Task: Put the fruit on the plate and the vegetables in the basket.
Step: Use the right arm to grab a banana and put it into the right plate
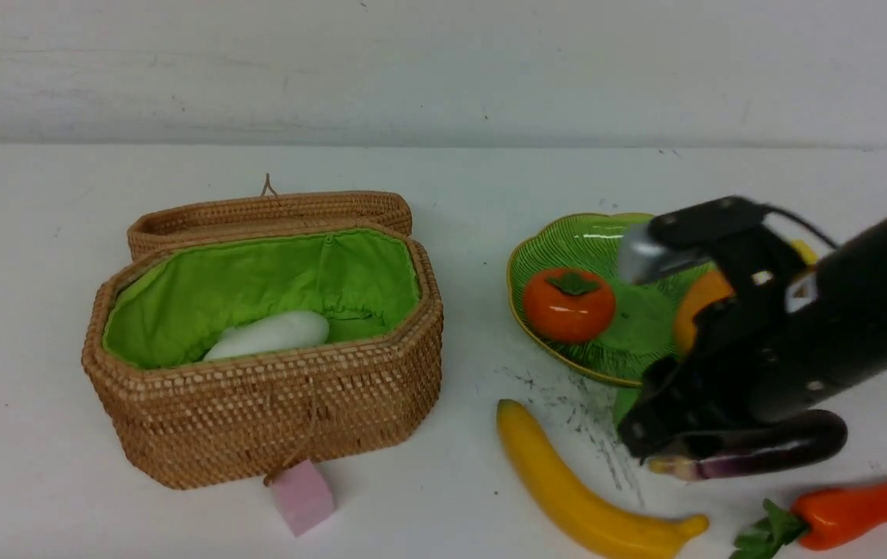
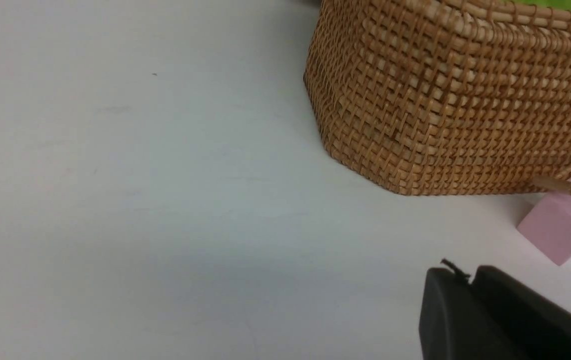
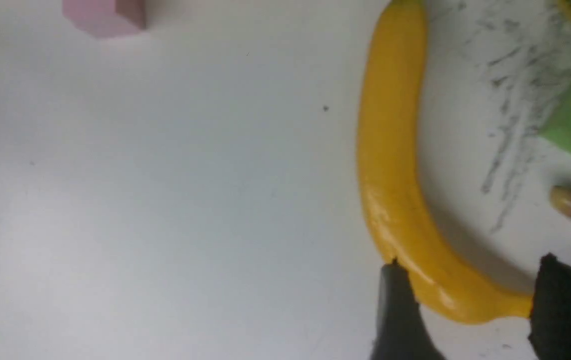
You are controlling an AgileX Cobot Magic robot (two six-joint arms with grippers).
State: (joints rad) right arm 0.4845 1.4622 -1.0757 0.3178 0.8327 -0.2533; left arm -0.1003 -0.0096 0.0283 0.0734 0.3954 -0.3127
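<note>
Right gripper (image 3: 470, 262), jaws spread, near the banana (image 3: 390, 175) — left gripper (image 2: 470, 280), jaws pressed together, beside the basket (image 2: 455, 100).

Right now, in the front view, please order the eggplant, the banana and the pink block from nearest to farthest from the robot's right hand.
1. Eggplant: its pale end lies right at the right hand, on the table's right side.
2. Banana: just left of that hand, towards the robot.
3. Pink block: far to the left, in front of the basket.
</note>
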